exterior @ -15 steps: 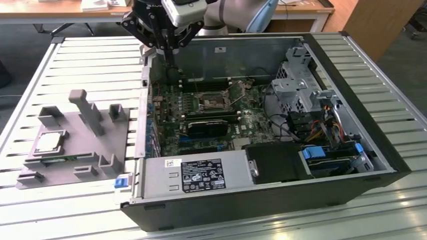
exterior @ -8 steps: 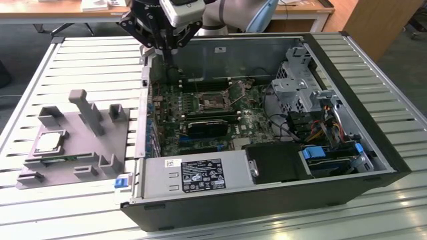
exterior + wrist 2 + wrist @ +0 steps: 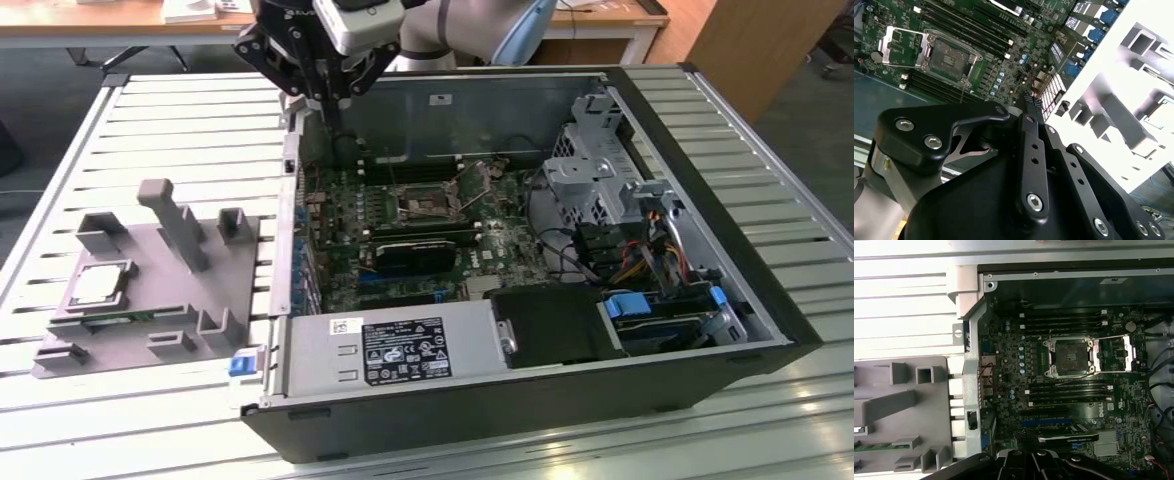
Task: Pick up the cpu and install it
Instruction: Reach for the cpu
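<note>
Fingers [image 3: 1030,102] are pressed together at their ribbed tips with nothing between them. The gripper [image 3: 328,118] hangs with its tips pointing down, just inside the far wall corner of the open computer case [image 3: 534,400], on the exterior view's left side of it.

Below the fingers and a little ahead of them lies the green motherboard [image 3: 1019,390]. Its socket [image 3: 1070,357] stands open and bare, apart from the tips, with the metal cover plate [image 3: 1116,352] swung back beside it.

The cpu [image 3: 103,283] is well apart from the fingers, outside the case. It rests flat, silver top up, in a seat of the grey plastic holder [image 3: 200,300] on the slatted table [image 3: 174,120], to the exterior view's left of the gripper and nearer that camera. Between the fingers and the cpu stand the case wall and the holder's upright posts [image 3: 171,215], and nothing touches the cpu but its seat.
</note>
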You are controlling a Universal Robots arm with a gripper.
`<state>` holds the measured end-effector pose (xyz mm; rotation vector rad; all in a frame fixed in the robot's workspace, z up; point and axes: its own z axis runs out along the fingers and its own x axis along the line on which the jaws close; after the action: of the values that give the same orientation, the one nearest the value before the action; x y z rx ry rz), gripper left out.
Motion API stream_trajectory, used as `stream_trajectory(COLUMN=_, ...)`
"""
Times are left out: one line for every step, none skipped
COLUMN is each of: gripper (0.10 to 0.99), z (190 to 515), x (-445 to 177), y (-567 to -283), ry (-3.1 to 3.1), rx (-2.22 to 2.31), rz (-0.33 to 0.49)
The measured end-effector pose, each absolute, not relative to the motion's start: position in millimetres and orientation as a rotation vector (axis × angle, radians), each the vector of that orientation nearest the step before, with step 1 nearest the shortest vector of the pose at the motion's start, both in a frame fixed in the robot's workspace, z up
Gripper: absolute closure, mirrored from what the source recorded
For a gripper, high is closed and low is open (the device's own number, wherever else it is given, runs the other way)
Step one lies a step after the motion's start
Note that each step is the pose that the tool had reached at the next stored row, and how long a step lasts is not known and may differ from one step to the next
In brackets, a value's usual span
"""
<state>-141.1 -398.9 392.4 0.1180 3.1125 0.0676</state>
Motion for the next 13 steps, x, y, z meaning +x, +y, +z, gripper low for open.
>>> stream_trajectory(gripper=0.980, z=392.3, x=-141.6, y=-398.9, ry=3.113, rx=0.118, rz=0.068)
stream_trajectory(gripper=0.980, z=392.3, x=-142.0, y=-398.9, ry=3.113, rx=0.118, rz=0.068)
stream_trajectory(gripper=0.980, z=392.2, x=-142.5, y=-398.9, ry=3.112, rx=0.118, rz=0.068)
stream_trajectory(gripper=0.980, z=392.2, x=-142.9, y=-398.9, ry=3.112, rx=0.118, rz=0.068)
stream_trajectory(gripper=0.980, z=392.1, x=-143.3, y=-398.9, ry=3.112, rx=0.118, rz=0.068)
stream_trajectory(gripper=0.980, z=392.1, x=-143.8, y=-398.9, ry=3.112, rx=0.118, rz=0.068)
stream_trajectory(gripper=0.980, z=392.0, x=-144.3, y=-398.9, ry=3.112, rx=0.118, rz=0.068)
stream_trajectory(gripper=0.980, z=391.9, x=-144.8, y=-399.0, ry=3.112, rx=0.118, rz=0.068)
stream_trajectory(gripper=0.980, z=391.9, x=-145.4, y=-399.0, ry=3.112, rx=0.118, rz=0.068)
stream_trajectory(gripper=0.980, z=391.9, x=-146.1, y=-399.0, ry=3.113, rx=0.118, rz=0.068)
stream_trajectory(gripper=0.980, z=391.9, x=-146.8, y=-398.9, ry=3.113, rx=0.118, rz=0.068)
stream_trajectory(gripper=0.980, z=391.8, x=-147.5, y=-399.0, ry=3.112, rx=0.118, rz=0.068)
stream_trajectory(gripper=0.980, z=391.8, x=-148.5, y=-398.9, ry=3.113, rx=0.118, rz=0.068)
